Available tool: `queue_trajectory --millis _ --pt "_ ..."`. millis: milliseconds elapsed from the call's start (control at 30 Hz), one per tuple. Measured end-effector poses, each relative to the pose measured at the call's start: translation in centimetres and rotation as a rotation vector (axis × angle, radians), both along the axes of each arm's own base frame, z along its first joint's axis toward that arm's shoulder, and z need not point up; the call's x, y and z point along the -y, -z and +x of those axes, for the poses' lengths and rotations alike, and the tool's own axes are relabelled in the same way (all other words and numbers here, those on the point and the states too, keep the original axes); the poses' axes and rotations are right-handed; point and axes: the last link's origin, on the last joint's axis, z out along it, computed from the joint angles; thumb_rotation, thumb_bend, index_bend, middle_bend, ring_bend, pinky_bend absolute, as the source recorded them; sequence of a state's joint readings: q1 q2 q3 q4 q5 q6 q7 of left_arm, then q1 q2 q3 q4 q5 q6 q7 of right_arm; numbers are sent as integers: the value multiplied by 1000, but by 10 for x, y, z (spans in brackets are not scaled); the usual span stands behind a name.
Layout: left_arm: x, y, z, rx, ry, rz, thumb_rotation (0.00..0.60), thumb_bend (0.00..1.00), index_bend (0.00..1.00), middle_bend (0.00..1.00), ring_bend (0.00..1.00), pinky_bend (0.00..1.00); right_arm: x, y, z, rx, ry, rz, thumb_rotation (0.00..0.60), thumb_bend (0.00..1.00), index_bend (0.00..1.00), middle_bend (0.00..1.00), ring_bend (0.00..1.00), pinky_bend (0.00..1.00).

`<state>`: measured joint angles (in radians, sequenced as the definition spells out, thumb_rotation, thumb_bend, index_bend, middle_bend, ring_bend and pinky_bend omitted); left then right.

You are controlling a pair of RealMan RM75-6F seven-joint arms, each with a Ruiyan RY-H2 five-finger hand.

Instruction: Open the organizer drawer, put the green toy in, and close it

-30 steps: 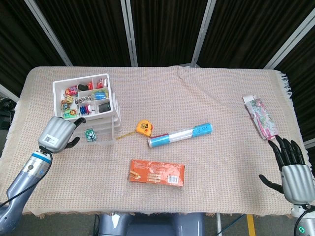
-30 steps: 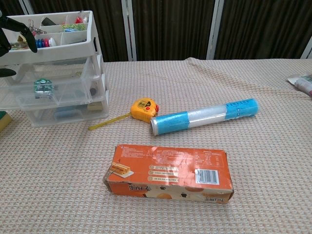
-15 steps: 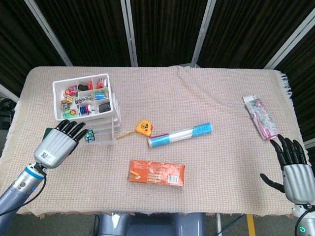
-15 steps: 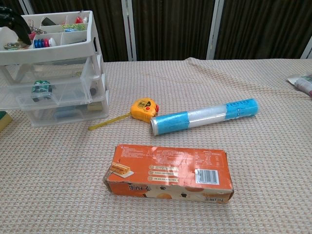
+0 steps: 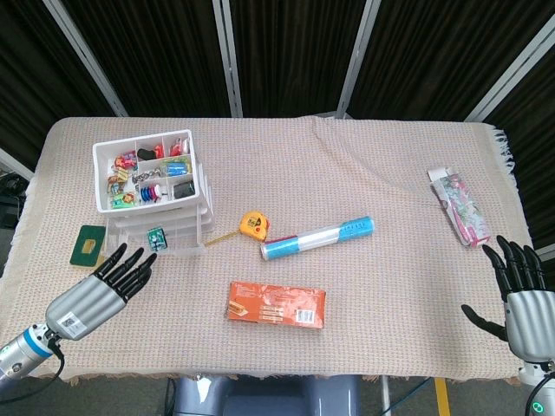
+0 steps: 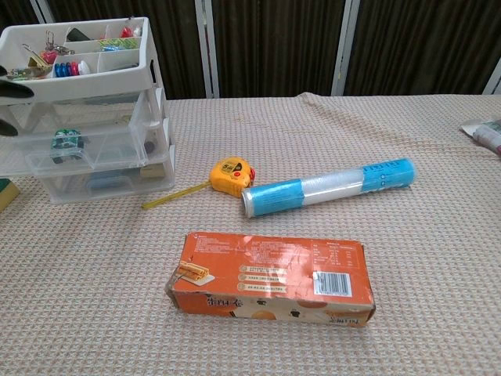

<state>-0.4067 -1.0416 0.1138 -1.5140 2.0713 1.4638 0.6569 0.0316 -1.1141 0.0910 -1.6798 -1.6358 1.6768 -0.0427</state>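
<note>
The white organizer point(image 5: 152, 186) point(image 6: 86, 102) stands at the table's left, its top tray full of small items. One clear drawer point(image 5: 178, 241) sticks out from it toward the near side. A small green toy point(image 5: 157, 237) point(image 6: 64, 139) lies inside that drawer. My left hand point(image 5: 100, 290) hovers nearer the table's front edge, below and left of the drawer, fingers spread and holding nothing. My right hand point(image 5: 525, 299) is at the front right corner, also spread and empty. Dark fingertips point(image 6: 14, 88) show at the left edge of the chest view.
A flat dark green pad point(image 5: 89, 244) lies left of the organizer. A yellow tape measure point(image 5: 252, 224), a blue and clear tube point(image 5: 317, 237) and an orange box point(image 5: 277, 304) occupy the middle. A pink packet point(image 5: 460, 206) lies at the far right.
My left hand has drawn back from the organizer's drawer toward the front edge and spread its fingers. The green toy stays in the drawer. My right hand has stayed at about the same height.
</note>
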Motion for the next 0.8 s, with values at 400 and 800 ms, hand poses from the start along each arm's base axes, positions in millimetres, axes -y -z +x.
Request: queue_trajectory --millis 400,800 --pt "5 32 -22 -222 130 17 600 922 250 62 72 163 1 1 0 3 4 4 600 6 101 0 0 19" --pt "-20 46 -35 -389 156 88 600 922 255 70 74 163 0 0 0 2 5 6 600 5 102 0 0 19"
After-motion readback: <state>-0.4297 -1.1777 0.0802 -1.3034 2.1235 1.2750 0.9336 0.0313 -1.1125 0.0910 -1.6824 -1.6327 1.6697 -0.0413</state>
